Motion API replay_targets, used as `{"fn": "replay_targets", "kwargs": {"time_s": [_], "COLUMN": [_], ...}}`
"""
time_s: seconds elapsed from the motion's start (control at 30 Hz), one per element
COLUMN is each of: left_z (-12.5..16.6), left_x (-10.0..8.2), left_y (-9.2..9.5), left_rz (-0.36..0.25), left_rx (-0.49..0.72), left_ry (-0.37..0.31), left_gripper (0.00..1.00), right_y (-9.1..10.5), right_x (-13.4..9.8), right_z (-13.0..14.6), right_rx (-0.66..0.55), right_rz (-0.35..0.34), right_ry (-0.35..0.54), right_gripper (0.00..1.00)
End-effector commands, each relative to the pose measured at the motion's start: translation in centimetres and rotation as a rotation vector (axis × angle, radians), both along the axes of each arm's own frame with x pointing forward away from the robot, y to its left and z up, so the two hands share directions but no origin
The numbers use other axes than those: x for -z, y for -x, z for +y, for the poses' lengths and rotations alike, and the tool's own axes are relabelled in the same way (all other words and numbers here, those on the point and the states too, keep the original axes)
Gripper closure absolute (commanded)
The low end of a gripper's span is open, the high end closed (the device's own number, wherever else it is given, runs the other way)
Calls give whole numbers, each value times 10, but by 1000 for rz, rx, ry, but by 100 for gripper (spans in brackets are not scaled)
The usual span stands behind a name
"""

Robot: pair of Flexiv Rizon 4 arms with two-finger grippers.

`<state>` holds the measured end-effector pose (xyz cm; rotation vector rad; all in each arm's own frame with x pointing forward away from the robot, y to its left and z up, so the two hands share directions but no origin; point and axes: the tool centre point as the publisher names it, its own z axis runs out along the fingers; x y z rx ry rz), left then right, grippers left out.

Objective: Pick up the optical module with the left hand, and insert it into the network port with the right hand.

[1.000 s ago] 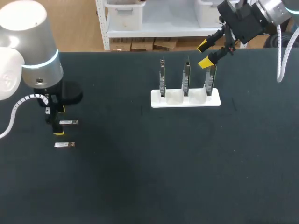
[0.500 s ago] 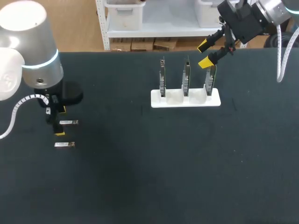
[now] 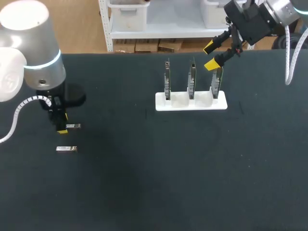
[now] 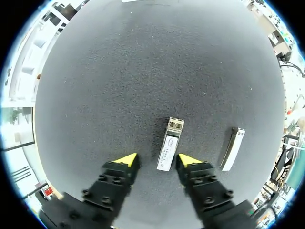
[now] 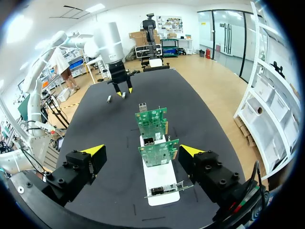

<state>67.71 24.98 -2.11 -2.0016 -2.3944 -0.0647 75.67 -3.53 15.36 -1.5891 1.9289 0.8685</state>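
Observation:
Two silver optical modules lie on the black table at the left. The farther module (image 3: pixel 73 126) (image 4: pixel 169 150) lies flat between the fingers of my left gripper (image 3: pixel 61 123) (image 4: pixel 157 161), which points straight down at it. A gap shows between the module and at least one yellow tip, so the gripper is open. The nearer module (image 3: pixel 66 149) (image 4: pixel 231 148) lies apart, beside the gripper. My right gripper (image 3: pixel 211 55) (image 5: pixel 143 150) hangs open above the right end of the white rack (image 3: pixel 191 102) (image 5: pixel 159 183), over the nearest circuit board with its port (image 5: pixel 157 152).
The rack holds three upright green boards (image 3: pixel 191 78) in a row at the back middle of the table. From the right wrist view my left arm (image 5: pixel 110 45) is seen far off across the table beyond the boards.
My left gripper's fingers have drawn much closer together around the farther module. The right arm, the rack and the nearer module have stayed put.

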Motion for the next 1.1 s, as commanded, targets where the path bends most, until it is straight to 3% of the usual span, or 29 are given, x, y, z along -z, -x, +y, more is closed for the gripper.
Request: {"fn": "replay_targets", "kwargs": {"time_s": [0.03,0.23,0.43,0.6,0.7,0.8,0.93,1.0,1.1], "left_z": [0,0,-5,-27,-42,-54,-64,-65,-62], "left_x": [7,6,-3,-26,-54,-83,-114,-122,-126], "left_y": [-6,-7,-12,-24,-35,-44,-50,-53,-56], "left_rz": [8,-14,-42,-47,-64,-112,-163,-159,-201], "left_rx": [-1,-1,-25,-53,-84,-95,-101,-130,-178], "left_ry": [2,17,107,299,470,585,694,736,736], "left_gripper": [100,100,100,100,100,100,100,100,100], "right_y": [1,1,1,1,1,1,1,1,1], "right_x": [0,0,0,0,0,0,0,0,0], "right_z": [0,0,0,0,0,0,0,0,0], "right_rx": [2,2,2,2,2,2,2,2,2], "right_rz": [-2,-2,-2,-2,-2,-2,-2,-2,-2], "right_ry": [0,0,0,0,0,0,0,0,0], "right_gripper": [0,0,0,0,0,0,0,0,0]}}
